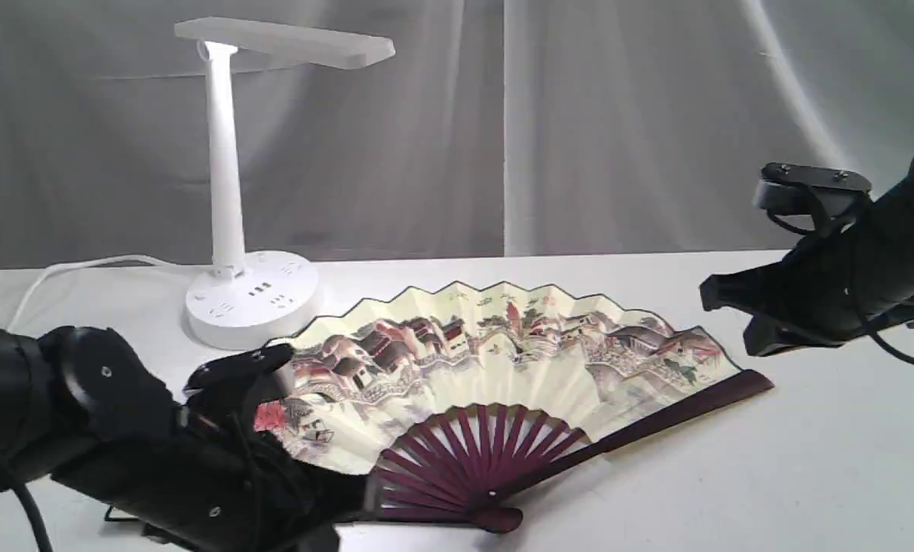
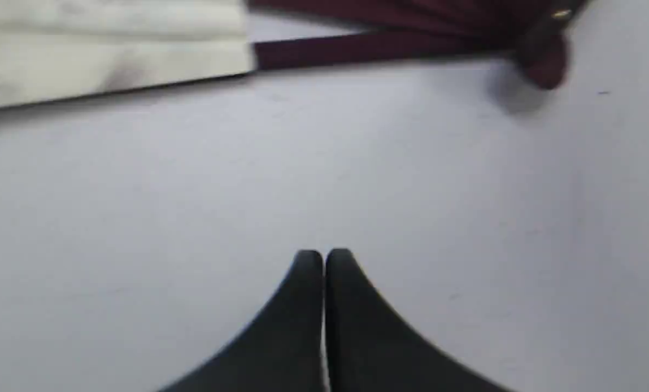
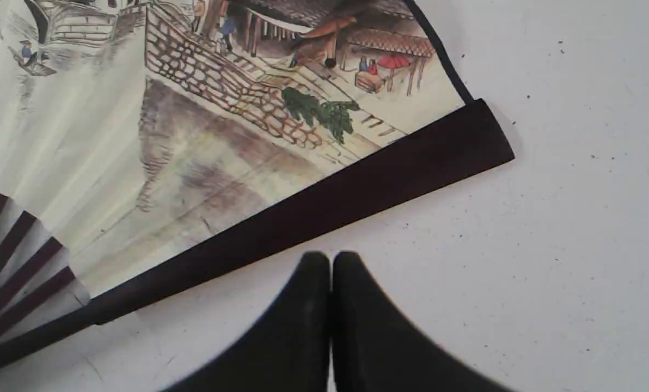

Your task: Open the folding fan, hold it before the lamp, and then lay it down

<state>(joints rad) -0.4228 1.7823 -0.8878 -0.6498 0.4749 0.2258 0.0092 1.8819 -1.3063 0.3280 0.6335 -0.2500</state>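
Item 1. Folding fan (image 1: pixel 503 368): lay spread wide open on the white surface (image 1: pixel 810 460), painted side up, with its pivot toward the near edge. The cream leaf showed village houses, stone walls and green trees with small red touches, and had a black edge. The maroon ribs fanned out from the pivot, and the right guard stick (image 3: pixel 313 207) ran out toward the right. The leaf's left end was partly hidden behind the left arm.

Item 2. Lamp (image 1: pixel 227 192): white, stood upright at the back left, with its flat head level on a slim post. Its round base (image 1: pixel 251 299) (sockets on top) sat just beside the fan's left upper edge; whether the two touched could not be told. A white cord (image 1: pixel 81 268) trailed off leftward.

Item 3. Left fingers (image 2: pixel 302 288): pressed together and holding nothing, over bare surface, with the fan's left guard stick and pivot a little way ahead.

Item 4. Right fingers (image 3: pixel 308 305): pressed together and holding nothing, just beside the right guard stick and apart from it.

Item 5. Grey curtain (image 1: pixel 618 115): hung behind the whole scene
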